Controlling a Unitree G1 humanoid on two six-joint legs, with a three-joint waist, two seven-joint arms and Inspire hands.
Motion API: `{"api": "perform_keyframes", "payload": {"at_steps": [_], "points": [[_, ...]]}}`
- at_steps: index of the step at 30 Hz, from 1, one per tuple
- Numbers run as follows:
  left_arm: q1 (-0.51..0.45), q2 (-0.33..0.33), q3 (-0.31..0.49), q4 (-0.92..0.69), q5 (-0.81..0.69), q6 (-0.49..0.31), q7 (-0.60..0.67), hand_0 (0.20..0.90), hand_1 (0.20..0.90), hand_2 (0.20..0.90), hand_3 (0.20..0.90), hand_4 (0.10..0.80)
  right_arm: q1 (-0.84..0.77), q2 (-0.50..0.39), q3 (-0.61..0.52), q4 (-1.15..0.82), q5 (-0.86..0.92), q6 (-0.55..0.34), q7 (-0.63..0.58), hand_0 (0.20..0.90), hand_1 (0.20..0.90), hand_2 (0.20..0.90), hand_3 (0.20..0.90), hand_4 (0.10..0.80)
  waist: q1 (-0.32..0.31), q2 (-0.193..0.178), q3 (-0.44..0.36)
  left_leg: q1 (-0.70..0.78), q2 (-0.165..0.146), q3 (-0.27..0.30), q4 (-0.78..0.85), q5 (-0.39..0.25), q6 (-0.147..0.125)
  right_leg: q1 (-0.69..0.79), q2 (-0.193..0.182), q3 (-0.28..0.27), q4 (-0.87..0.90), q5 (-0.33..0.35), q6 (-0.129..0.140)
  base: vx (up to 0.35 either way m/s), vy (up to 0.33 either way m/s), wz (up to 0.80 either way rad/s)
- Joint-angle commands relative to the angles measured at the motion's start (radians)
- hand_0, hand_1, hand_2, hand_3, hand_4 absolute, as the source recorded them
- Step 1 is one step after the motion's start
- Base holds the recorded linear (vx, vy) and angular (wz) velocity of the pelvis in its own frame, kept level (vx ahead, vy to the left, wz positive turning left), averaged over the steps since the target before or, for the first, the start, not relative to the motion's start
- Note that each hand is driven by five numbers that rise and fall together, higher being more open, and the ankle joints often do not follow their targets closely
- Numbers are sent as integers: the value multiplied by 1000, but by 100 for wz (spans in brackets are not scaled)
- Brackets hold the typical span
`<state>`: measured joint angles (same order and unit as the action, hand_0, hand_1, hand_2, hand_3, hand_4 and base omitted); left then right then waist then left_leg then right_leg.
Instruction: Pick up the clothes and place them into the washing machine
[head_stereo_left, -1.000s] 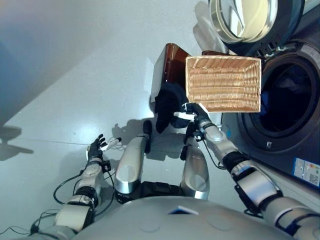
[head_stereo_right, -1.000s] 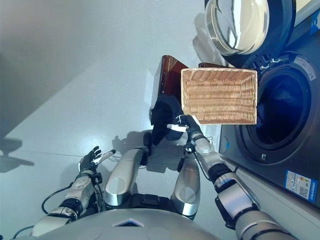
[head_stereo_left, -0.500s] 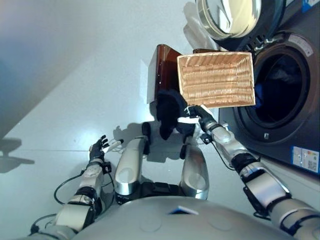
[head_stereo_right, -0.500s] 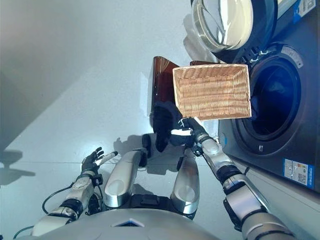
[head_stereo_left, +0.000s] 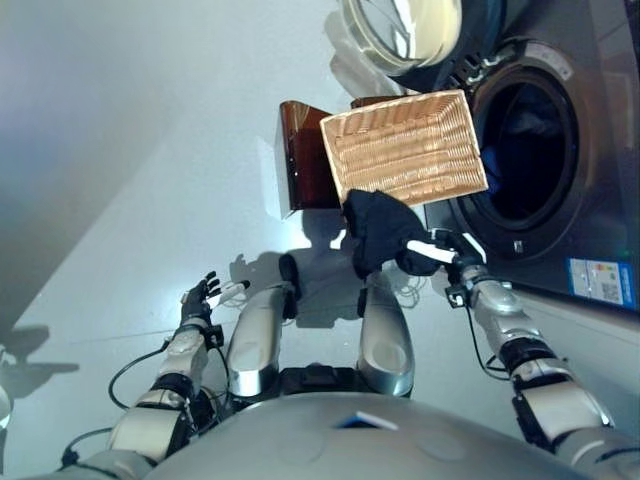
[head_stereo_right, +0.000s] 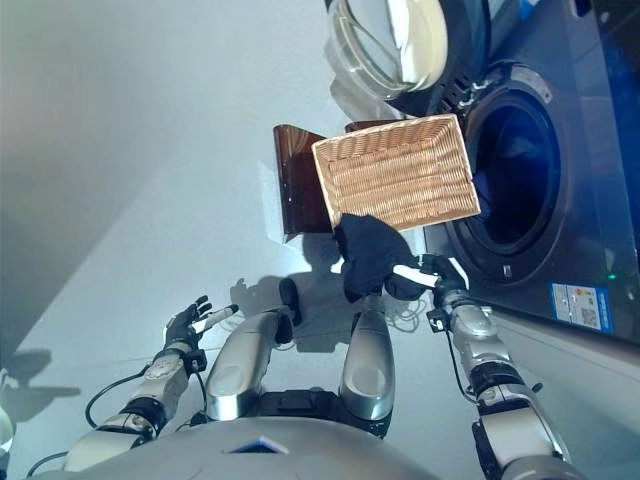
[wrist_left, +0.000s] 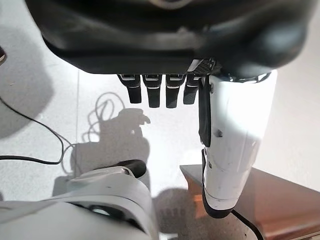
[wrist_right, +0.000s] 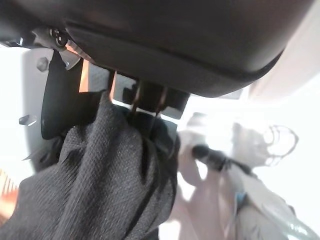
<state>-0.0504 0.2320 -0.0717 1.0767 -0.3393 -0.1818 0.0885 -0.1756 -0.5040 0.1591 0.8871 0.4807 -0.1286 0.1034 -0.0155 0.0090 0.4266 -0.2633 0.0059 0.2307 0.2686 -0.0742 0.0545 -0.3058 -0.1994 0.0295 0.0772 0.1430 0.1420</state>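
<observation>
The right hand (head_stereo_left: 440, 252) is closed on a dark garment (head_stereo_left: 378, 226), which hangs from its fingers above the floor (head_stereo_left: 150, 180); the garment is just below the wicker basket (head_stereo_left: 405, 148) and beside the open washing machine (head_stereo_left: 525, 140); the left hand (head_stereo_left: 200, 296) is low over the floor, fingers relaxed and holding nothing.

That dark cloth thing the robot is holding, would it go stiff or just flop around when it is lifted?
Probably floppy: the dark knitted garment droops in folds from the right hand. It looks light, held by one pinch. Its loose hem could snag the wicker basket.
</observation>
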Motion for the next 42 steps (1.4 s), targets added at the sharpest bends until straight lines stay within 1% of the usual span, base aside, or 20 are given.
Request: {"api": "perform_keyframes", "payload": {"at_steps": [1, 3, 4, 5, 6, 7, 11, 12, 14, 16, 17, 22, 24, 26, 27, 29, 32, 35, 36, 42], "points": [[44, 10, 32, 18, -5, -37, 8, 900, 900, 900, 900, 800, -25, -112, -76, -71, 117, -70, 5, 200, 200, 200, 200, 300, 5, 52, -60, -32, 19, -47, -95, 110, -98, -24, 33, 28, 136, -92, -8, -12, -15, -24], [47, 7, 31, 20, -7, -38, 4, 900, 900, 900, 900, 800, -23, -115, -125, -52, 164, -79, -2, 200, 200, 200, 200, 300, -4, 59, -63, -29, 18, -43, -98, 109, -99, -28, 33, 32, 138, -93, -8, -9, -14, -16], [47, 7, 31, 20, -7, -38, 4, 900, 900, 900, 900, 800, -22, -116, -125, -52, 164, -79, -2, 200, 200, 200, 200, 300, -3, 60, -63, -29, 18, -43, -98, 109, -99, -28, 33, 32, 138, -93, -8, 0, 0, 0], [50, 4, 29, 22, -11, -40, 0, 900, 900, 900, 900, 800, -32, -106, -171, -10, 216, -84, -7, 200, 200, 200, 200, 300, -9, 71, -69, -26, 17, -41, -101, 107, -99, -29, 33, 36, 139, -96, -7, 0, 0, 0], [50, 4, 29, 22, -12, -40, 0, 900, 900, 900, 900, 800, -32, -107, -172, -10, 216, -84, -7, 200, 200, 200, 200, 300, -9, 71, -69, -26, 17, -40, -101, 107, -99, -30, 33, 37, 139, -96, -7, 0, 0, 0], [53, 1, 28, 29, -18, -41, -1, 900, 900, 900, 900, 800, -43, -86, -225, 16, 290, -93, -11, 200, 200, 200, 200, 300, -13, 83, -75, -22, 16, -37, -104, 106, -99, -30, 34, 41, 141, -100, -8, 0, 0, 0], [57, -14, 6, 33, -23, -43, -7, 900, 900, 900, 900, 800, -68, -51, -335, 102, 421, -120, -37, 200, 200, 200, 200, 300, -18, 114, -87, -18, 11, -33, -110, 106, -99, -32, 32, 44, 144, -107, -10, 4, 0, -6], [56, -14, 5, 34, -23, -44, -7, 900, 900, 900, 900, 800, -68, -52, -336, 104, 422, -121, -35, 200, 200, 200, 200, 300, -17, 114, -87, -17, 11, -33, -110, 106, -99, -32, 32, 44, 144, -108, -10, 9, 1, -8], [57, -22, -11, 35, -31, -44, -10, 900, 900, 900, 900, 800, -100, -35, -380, 162, 501, -128, -40, 200, 200, 200, 200, 300, -20, 139, -94, -14, 8, -30, -113, 107, -100, -32, 30, 47, 146, -113, -11, 4, 0, -2], [60, -23, -16, 32, -35, -45, -10, 900, 900, 900, 900, 800, -111, -34, -394, 180, 519, -132, -46, 200, 200, 200, 200, 300, -20, 147, -97, -13, 7, -30, -115, 108, -100, -33, 30, 47, 148, -115, -13, 3, -3, -6], [65, -28, -29, 28, -37, -44, -12, 900, 900, 900, 900, 800, -127, -35, -418, 214, 540, -138, -66, 200, 200, 200, 200, 300, -23, 164, -100, -13, 5, -29, -117, 108, -100, -37, 30, 50, 152, -118, -14, 0, -3, -8], [67, -39, -65, 27, -27, -43, -9, 900, 900, 900, 900, 800, -176, -38, -393, 271, 486, -143, -137, 200, 200, 200, 200, 300, -25, 192, -106, -11, 3, -15, -116, 107, -100, -49, 29, 64, 162, -120, -17, -8, -6, -11], [61, -44, -79, 25, -20, -44, -6, 900, 900, 900, 900, 800, -199, -46, -352, 306, 404, -126, -165, 200, 200, 200, 200, 300, -24, 200, -108, -11, 4, -11, -118, 109, -102, -54, 29, 68, 165, -119, -17, -15, -8, -9], [58, -46, -87, 19, -19, -45, -7, 900, 900, 900, 900, 800, -220, -56, -311, 319, 350, -107, -168, 200, 200, 200, 200, 300, -21, 209, -113, -12, 4, -8, -118, 110, -102, -60, 28, 69, 170, -118, -18, -13, -8, -11], [57, -47, -91, 17, -18, -45, -9, 900, 900, 900, 900, 800, -227, -62, -280, 301, 309, -98, -160, 200, 200, 200, 200, 300, -20, 212, -115, -12, 4, -6, -120, 111, -103, -62, 28, 70, 172, -117, -19, -16, -15, -11], [56, -47, -96, 8, -17, -46, -9, 900, 900, 900, 900, 800, -233, -65, -249, 239, 301, -96, -143, 200, 200, 200, 200, 300, -22, 217, -116, -13, 3, -4, -119, 113, -105, -67, 28, 70, 178, -118, -20, -23, -15, -10], [59, -49, -99, 5, -19, -47, -10, 900, 900, 900, 900, 800, -237, -69, -252, 217, 316, -105, -143, 200, 200, 200, 200, 300, -22, 225, -118, -14, 2, -4, -119, 114, -107, -71, 27, 71, 186, -120, -20, -7, -2, -2], [58, -53, -107, 5, -22, -48, -7, 900, 900, 900, 900, 800, -266, -80, -272, 254, 322, -112, -174, 200, 200, 200, 200, 300, -24, 242, -121, -11, 0, 1, -119, 114, -107, -73, 29, 79, 189, -123, -23, 0, 0, 0], [60, -54, -114, 6, -20, -47, -8, 900, 900, 900, 900, 800, -296, -102, -285, 291, 305, -115, -202, 200, 200, 200, 200, 300, -25, 256, -124, -10, -1, 5, -117, 112, -106, -77, 30, 83, 194, -125, -23, 0, 0, 0], [59, -57, -135, -5, -10, -51, -1, 900, 900, 900, 900, 800, -380, -158, -196, 244, 139, -104, -258, 200, 200, 200, 200, 300, -24, 276, -123, -15, 0, 26, -116, 112, -106, -98, 29, 96, 202, -121, -21, -19, 9, -9]]}}
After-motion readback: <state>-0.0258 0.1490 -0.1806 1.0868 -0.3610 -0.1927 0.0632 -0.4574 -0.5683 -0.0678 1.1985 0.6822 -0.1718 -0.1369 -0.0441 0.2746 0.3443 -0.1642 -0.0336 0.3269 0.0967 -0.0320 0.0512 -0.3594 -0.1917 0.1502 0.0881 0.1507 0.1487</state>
